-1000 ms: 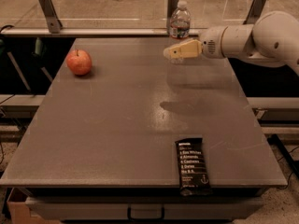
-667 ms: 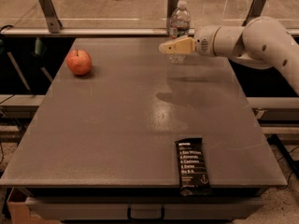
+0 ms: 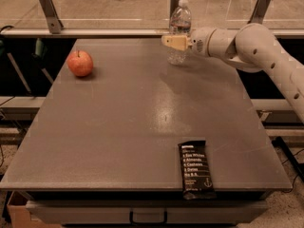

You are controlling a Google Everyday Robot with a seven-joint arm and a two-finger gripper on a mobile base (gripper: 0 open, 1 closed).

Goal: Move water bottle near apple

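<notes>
Far left, upper part of the frame: the apple sits on the grey table near its left edge, stem up, just where it was a second ago.

Moving right along the back of the table, there's the water bottle, upper middle of the frame, close to the far edge. It stands upright with its long axis vertical and the white cap pointing straight up. It's well apart from the apple, and it has shifted slightly left since the earlier frame.

The gripper has moved, though. A second ago it hung nearer the camera, in front of the bottle; now it has moved back, and it lies level across the bottle's middle, tip pointing left. Whether it's spread around the bottle or clamped on it, I cannot tell.

Lower down, near the front edge, a dark snack bar lies flat, unchanged.

On the right, the white arm reaches in from the right edge of the frame.
</notes>
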